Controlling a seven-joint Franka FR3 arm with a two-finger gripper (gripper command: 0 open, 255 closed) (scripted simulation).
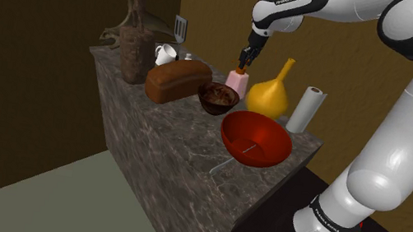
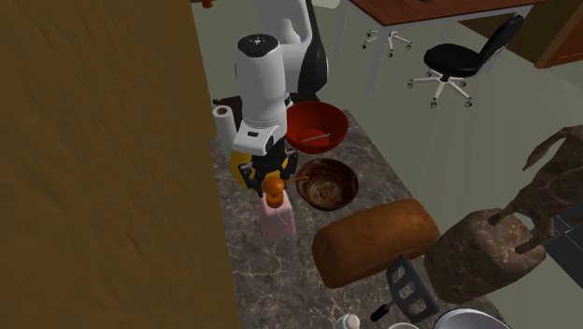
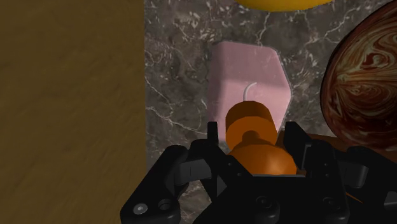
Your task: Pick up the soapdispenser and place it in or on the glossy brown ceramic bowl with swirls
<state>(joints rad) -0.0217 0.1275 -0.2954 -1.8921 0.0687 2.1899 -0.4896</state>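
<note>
The soap dispenser has a pink body and an orange pump head; it stands upright on the dark marble counter close to the brown wall. My gripper hangs straight above it, its black fingers clasping the orange pump head from both sides. The glossy brown bowl with swirls sits right beside the dispenser, away from the wall, with nothing inside it.
A red bowl with a utensil, a yellow vase and a paper towel roll stand nearer the stand. A bread loaf and a brown sculpture lie beyond the swirled bowl.
</note>
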